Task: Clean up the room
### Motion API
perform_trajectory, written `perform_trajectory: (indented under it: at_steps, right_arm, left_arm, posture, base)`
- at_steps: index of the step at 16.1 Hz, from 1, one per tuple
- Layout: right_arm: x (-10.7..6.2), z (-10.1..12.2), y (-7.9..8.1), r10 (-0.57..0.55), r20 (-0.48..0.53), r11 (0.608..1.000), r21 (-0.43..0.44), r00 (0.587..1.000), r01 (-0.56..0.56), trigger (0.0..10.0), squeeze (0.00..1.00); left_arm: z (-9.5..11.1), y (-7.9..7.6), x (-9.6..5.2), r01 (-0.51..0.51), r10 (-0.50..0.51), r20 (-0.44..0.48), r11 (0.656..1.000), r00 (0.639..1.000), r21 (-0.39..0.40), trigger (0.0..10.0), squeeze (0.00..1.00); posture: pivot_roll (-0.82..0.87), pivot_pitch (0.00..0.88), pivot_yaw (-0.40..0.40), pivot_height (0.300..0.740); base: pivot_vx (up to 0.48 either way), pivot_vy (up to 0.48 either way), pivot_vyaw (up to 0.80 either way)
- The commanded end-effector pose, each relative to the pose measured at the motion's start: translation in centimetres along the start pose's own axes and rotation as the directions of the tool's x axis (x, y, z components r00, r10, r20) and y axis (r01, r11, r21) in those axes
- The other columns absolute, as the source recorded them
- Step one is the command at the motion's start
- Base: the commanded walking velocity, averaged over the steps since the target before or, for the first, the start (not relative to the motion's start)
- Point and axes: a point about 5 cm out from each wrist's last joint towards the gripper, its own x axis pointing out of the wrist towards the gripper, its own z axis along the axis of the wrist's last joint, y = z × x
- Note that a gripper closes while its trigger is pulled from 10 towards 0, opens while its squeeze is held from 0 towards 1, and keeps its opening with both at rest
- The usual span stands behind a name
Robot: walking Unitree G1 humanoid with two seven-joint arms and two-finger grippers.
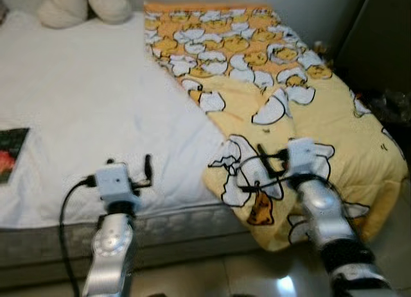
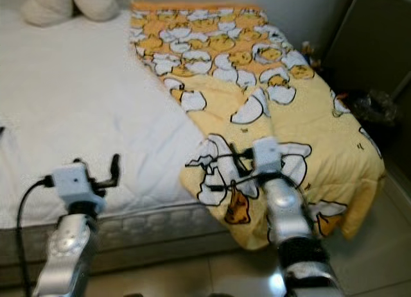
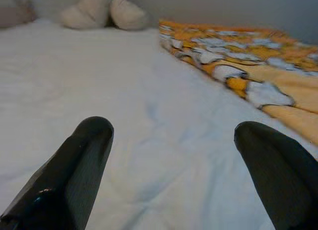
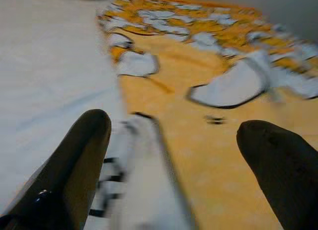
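Note:
A yellow blanket (image 1: 276, 104) printed with white and orange ducks covers the right half of the bed; its near corner is folded over and hangs off the front edge. The white sheet (image 1: 83, 98) lies bare on the left half. My right gripper (image 1: 270, 159) hovers open just above the blanket's folded near corner (image 4: 149, 155), nothing between its fingers (image 4: 74, 160). My left gripper (image 1: 130, 163) is open low over the white sheet (image 3: 164, 115) near the mattress's front edge, holding nothing.
Cream pillows (image 1: 83, 5) lie at the head of the bed. A dark book (image 1: 11, 152) rests on the sheet at the far left. A dark cabinet (image 1: 379, 40) and some clutter (image 1: 388, 104) stand right of the bed. Tiled floor (image 1: 257, 271) is below.

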Motion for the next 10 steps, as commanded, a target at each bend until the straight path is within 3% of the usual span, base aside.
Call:
perform_trajectory:
  at_steps: [1, 7, 8, 10]
  right_arm:
    - [0.2, -0.5, -0.4, -0.038, -0.046, 0.997, 0.066, 0.998, 0.041, 10.0, 0.00]
    - [1.4, -1.7, 3.3, 0.020, -0.143, 0.983, 0.184, 0.989, 0.007, 10.0, 0.00]
    - [1.9, -1.8, 4.6, 0.025, -0.174, 0.978, 0.209, 0.984, 0.012, 10.0, 0.00]
    - [2.6, -1.6, 6.1, -0.013, -0.203, 0.988, 0.146, 0.979, 0.043, 10.0, 0.00]
  left_arm:
    - [0.4, -0.2, 0.2, 0.024, -0.025, 0.007, 1.000, 1.000, 0.014, 10.0, 0.00]
    - [1.2, 2.2, -0.5, 0.012, -0.012, 0.003, 0.998, 1.000, 0.068, 10.0, 0.00]
    - [1.6, 2.8, -1.1, 0.020, -0.020, 0.001, 0.996, 1.000, 0.092, 10.0, 0.00]
    - [2.5, 4.8, -2.7, 0.014, -0.011, -0.021, 0.990, 1.000, 0.139, 10.0, 0.00]
  posture:
    - [-0.05, 0.000, 0.025, 0.740]
    - [0.01, 0.000, 0.062, 0.740]
    - [0.06, 0.000, 0.077, 0.740]
    - [0.13, 0.028, 0.102, 0.740]
  base:
    - [0.000, 0.000, 0.00]
    - [0.000, 0.000, 0.00]
    - [0.000, 0.000, 0.00]
    - [0.000, 0.000, 0.00]
